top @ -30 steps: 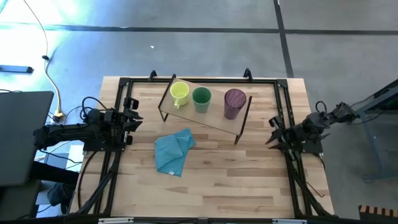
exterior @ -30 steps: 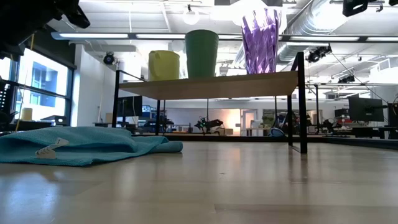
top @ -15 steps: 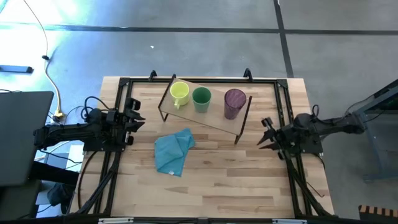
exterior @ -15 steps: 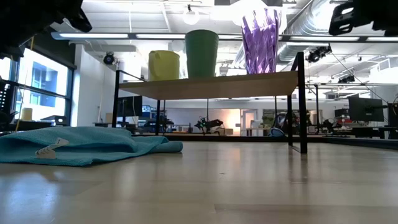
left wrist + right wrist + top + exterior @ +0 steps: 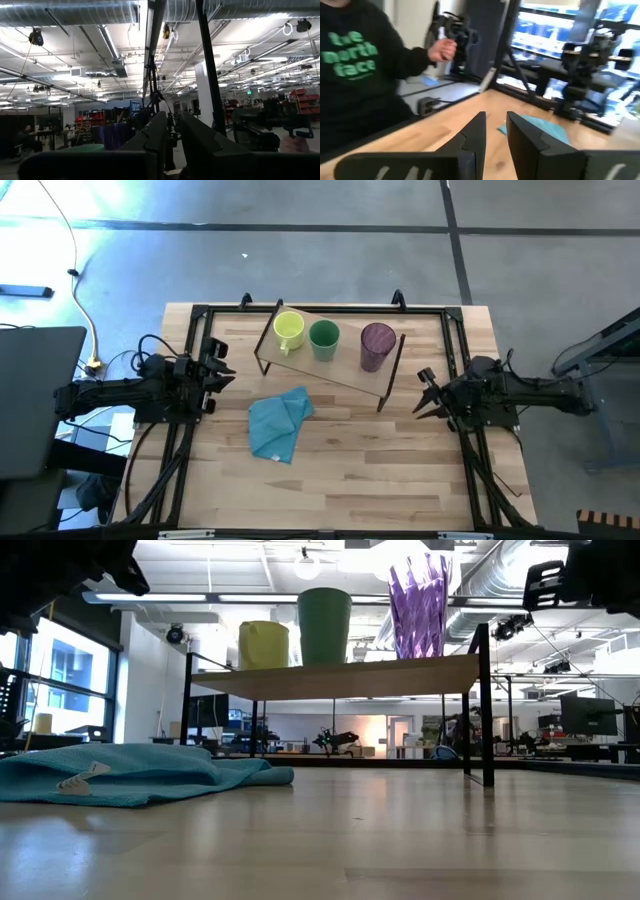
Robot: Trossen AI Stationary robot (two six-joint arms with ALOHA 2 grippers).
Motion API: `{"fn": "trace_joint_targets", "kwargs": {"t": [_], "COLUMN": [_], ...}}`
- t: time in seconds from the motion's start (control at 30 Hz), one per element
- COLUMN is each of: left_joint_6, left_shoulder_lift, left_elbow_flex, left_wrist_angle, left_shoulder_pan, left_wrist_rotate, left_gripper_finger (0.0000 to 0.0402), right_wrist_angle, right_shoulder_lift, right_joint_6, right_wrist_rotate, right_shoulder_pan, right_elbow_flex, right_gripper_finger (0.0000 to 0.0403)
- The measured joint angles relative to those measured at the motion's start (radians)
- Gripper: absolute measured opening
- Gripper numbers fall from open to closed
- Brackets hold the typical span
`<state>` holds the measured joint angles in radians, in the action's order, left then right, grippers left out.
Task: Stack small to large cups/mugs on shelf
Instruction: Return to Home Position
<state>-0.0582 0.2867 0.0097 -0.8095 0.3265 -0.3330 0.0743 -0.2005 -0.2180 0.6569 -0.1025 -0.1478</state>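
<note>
On the light-wood shelf (image 5: 345,372) stand, apart and upright on their bases, a yellow mug (image 5: 289,330), a green cup (image 5: 324,338) and a purple tumbler (image 5: 377,345). They also show in the low view: the yellow mug (image 5: 263,644), the green cup (image 5: 325,625) and the purple tumbler (image 5: 418,605). My left gripper (image 5: 216,370) hovers at the table's left edge, shut and empty. My right gripper (image 5: 424,392) hovers right of the shelf's right end, pointing toward it, fingers close together and empty.
A crumpled light blue cloth (image 5: 280,423) lies on the table in front of the shelf and shows in the low view (image 5: 130,775). A black frame (image 5: 190,330) runs round the tabletop. A person in a dark sweatshirt (image 5: 355,75) stands beyond the table's front side.
My right gripper has moved toward the table's left edge, nearer the shelf's right end, and its arm has swung from slanting to nearly level across the table. It has come into the low view at the upper right. The cups and the cloth have stayed put.
</note>
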Motion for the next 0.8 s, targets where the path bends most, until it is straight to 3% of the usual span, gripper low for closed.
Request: {"fn": "trace_joint_targets", "kwargs": {"t": [0.17, 0.33, 0.43, 0.67, 0.8], "left_joint_6": [0.0, 0.006, 0.008, 0.008, 0.008], "left_shoulder_lift": [0.0, 0.0, 0.0, 0.0, 0.0], "left_elbow_flex": [0.0, 0.0, 0.0, 0.0, 0.0], "left_wrist_angle": [0.02, 0.022, 0.026, 0.028, 0.028], "left_shoulder_pan": [0.0, 0.0, 0.0, 0.0, 0.0], "left_wrist_rotate": [0.0, 0.001, 0.001, 0.001, 0.001], "left_gripper_finger": [0.0046, 0.0047, 0.0047, 0.0047, 0.0046], "right_wrist_angle": [0.038, 0.065, 0.082, 0.137, 0.256], "right_shoulder_lift": [0.0, 0.0, 0.0, -0.002, 0.008], "right_joint_6": [-0.029, -0.023, 0.03, 0.033, 0.019], "right_wrist_rotate": [-0.15, -0.221, -0.363, -0.584, -0.64], "right_shoulder_pan": [0.024, 0.053, 0.084, 0.188, 0.226], "right_elbow_flex": [0.0, 0.0, 0.0, 0.004, 0.113], "right_gripper_finger": [0.0067, 0.0067, 0.0067, 0.0067, 0.0067]}}
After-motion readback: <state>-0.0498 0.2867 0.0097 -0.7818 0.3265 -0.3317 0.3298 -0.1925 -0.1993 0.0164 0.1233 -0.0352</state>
